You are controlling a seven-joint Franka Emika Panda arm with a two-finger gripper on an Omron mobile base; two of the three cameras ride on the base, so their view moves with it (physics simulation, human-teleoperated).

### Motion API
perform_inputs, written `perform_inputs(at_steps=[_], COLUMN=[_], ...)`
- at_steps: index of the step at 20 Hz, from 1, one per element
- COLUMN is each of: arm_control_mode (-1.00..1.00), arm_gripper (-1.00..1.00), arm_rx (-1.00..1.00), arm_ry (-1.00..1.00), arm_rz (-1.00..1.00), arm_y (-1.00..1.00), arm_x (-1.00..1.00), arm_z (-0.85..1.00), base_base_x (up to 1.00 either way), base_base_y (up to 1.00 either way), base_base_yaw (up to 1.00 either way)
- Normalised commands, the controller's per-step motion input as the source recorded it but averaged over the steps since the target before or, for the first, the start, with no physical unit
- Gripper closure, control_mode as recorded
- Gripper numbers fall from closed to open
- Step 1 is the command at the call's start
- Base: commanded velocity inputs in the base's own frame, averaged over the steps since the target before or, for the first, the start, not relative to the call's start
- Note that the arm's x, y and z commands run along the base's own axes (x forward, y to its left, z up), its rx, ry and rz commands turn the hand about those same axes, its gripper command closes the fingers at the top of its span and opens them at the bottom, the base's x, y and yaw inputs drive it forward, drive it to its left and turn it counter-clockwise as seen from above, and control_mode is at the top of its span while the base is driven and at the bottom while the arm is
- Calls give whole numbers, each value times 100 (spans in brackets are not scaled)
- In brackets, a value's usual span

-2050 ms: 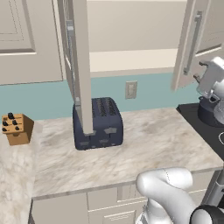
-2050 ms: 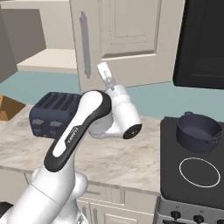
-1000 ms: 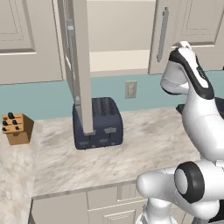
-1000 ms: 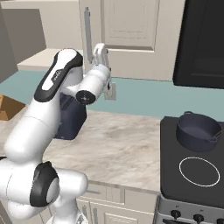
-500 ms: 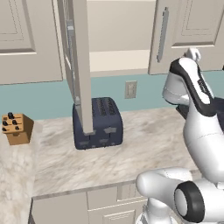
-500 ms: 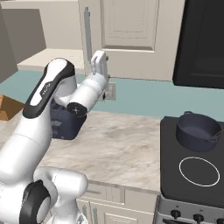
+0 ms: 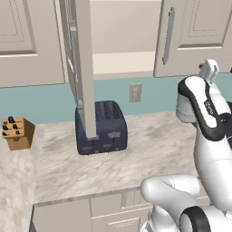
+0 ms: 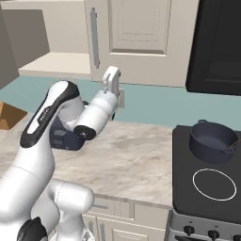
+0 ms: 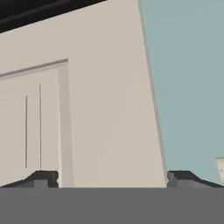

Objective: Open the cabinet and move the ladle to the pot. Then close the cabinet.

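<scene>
The cabinet's right door [image 7: 195,31] is closed, its silver bar handle [image 8: 95,37] upright; the left door [image 7: 84,68] stands open, edge-on over the toaster. My gripper [image 8: 112,74] hangs open and empty just below and in front of the closed door, pointing up at it. Its spread fingertips [image 9: 41,179] frame the door panel [image 9: 87,113] in the hand view. The dark pot [image 8: 212,140] sits on the stove's back burner. A thin grey handle, apparently the ladle [image 8: 232,146], leans on the pot's right rim. From the left base view, the gripper [image 7: 209,69] is at the far right.
A dark blue toaster [image 7: 102,127] stands on the marble counter [image 7: 149,154] under the open door. A knife block [image 7: 17,132] is at the far left. A wall outlet [image 7: 135,92] is on the teal backsplash. The black stove top [image 8: 207,183] lies right of the counter.
The right cabinet door swung shut early on. Since then my gripper has drawn back from it, down and to the right, with its jaws a little wider.
</scene>
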Motion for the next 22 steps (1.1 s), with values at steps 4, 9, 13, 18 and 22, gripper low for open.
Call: perform_inputs(at_steps=[4,9,13,18,22], arm_control_mode=[-100,-100,-100,-100,-100], arm_gripper=[-100,-100,-100,-100,-100], arm_rx=[1,0,1,1,0], arm_ry=[45,49,30,3,0], arm_rz=[1,1,0,0,0], arm_y=[0,0,0,0,4], arm_x=[-53,-41,-49,-69,-68], arm_z=[58,68,81,75,33], base_base_x=[0,0,0,0,0], base_base_y=[0,0,0,0,0], base_base_yaw=[0,0,0,0,0])
